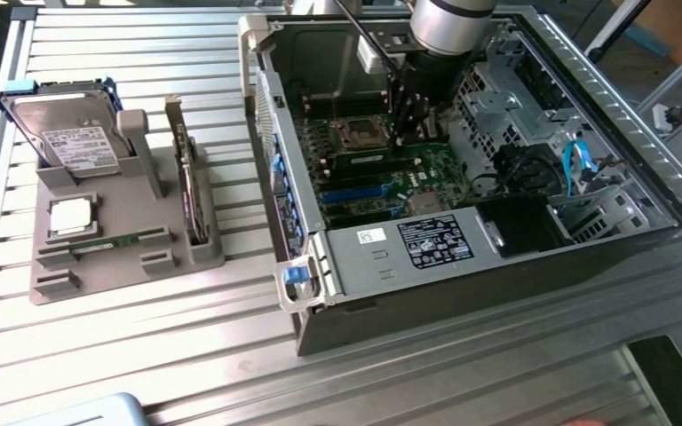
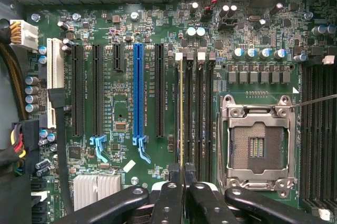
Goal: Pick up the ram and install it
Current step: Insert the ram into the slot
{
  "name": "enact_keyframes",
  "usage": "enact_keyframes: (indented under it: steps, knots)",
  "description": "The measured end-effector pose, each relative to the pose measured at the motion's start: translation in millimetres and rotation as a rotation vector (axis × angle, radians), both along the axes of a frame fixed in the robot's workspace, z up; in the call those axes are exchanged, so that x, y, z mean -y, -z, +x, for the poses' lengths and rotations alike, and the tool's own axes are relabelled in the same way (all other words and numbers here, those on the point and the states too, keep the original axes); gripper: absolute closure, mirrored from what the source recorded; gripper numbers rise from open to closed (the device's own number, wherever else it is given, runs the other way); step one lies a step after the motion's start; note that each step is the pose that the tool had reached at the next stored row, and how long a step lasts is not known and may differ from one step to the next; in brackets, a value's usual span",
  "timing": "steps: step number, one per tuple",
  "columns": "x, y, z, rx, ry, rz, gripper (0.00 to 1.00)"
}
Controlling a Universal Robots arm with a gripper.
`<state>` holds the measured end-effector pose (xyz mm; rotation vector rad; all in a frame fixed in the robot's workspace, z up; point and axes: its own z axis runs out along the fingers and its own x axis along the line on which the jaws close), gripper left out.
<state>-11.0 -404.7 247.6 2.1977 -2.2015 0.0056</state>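
The ram appears edge-on as a thin yellowish line. It stands in the memory slot farthest from the empty CPU socket, among the black memory slots. My gripper has its two dark fingers pressed close on either side of the stick's near end. In the exterior view my gripper reaches down inside the open computer case, just above the green motherboard.
A grey fixture at the exterior view's left holds the silver hard drive, an upright expansion card, a square chip and a thin green strip. Case walls, drive cages and cables surround the arm.
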Motion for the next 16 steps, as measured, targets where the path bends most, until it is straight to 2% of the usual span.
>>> enact_keyframes:
  steps: [16]
  knots:
    - [0.0,4.6,-0.4,0.0000,0.000,0.0003,0.88]
